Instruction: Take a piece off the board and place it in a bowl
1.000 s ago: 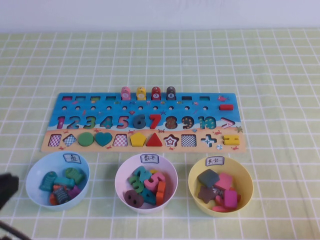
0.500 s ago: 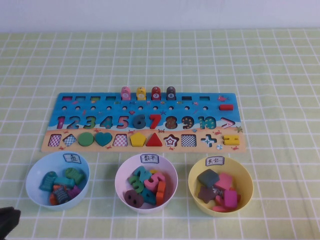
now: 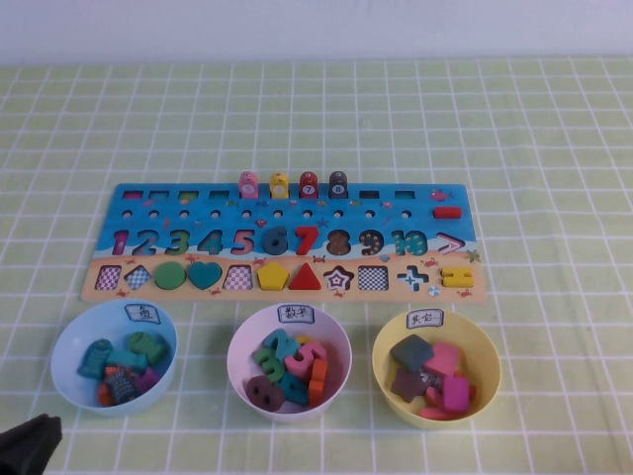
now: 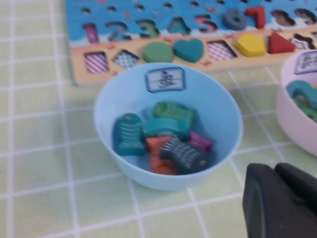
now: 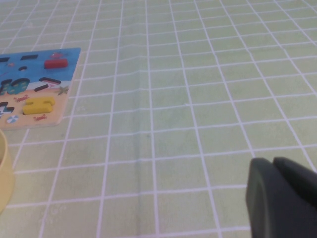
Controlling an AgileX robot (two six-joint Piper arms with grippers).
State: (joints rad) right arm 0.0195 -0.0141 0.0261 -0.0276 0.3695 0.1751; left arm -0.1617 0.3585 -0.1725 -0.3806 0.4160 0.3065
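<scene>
**High view: left gripper low at the near corner, piece in the blue bowl**

High view gives me the left gripper [image 3: 32,442] as a dark shape at the near-left corner, just nearer than the light blue bowl [image 3: 67,384] and apart from it; I cannot tell how far its fingers are parted, and I see nothing held. On the left wrist view only its black tip shows beside the bowl.

The teal piece [image 3: 95,357] lies inside that bowl, against the left wall, among other small blocks; the board [image 3: 297,212] sits flat just beyond the row of three bowls, with pink, yellow, red and dark blocks [image 3: 294,184] standing along its blue upper strip.

The pale pink bowl [image 3: 240,351] and the yellow bowl [image 3: 487,376] sit to the right, each holding pieces.

The right gripper [image 5: 280,198] is outside the high view; its wrist camera shows it over bare green checked cloth [image 5: 198,99], well clear of the board's end; its fingers I cannot judge.
</scene>
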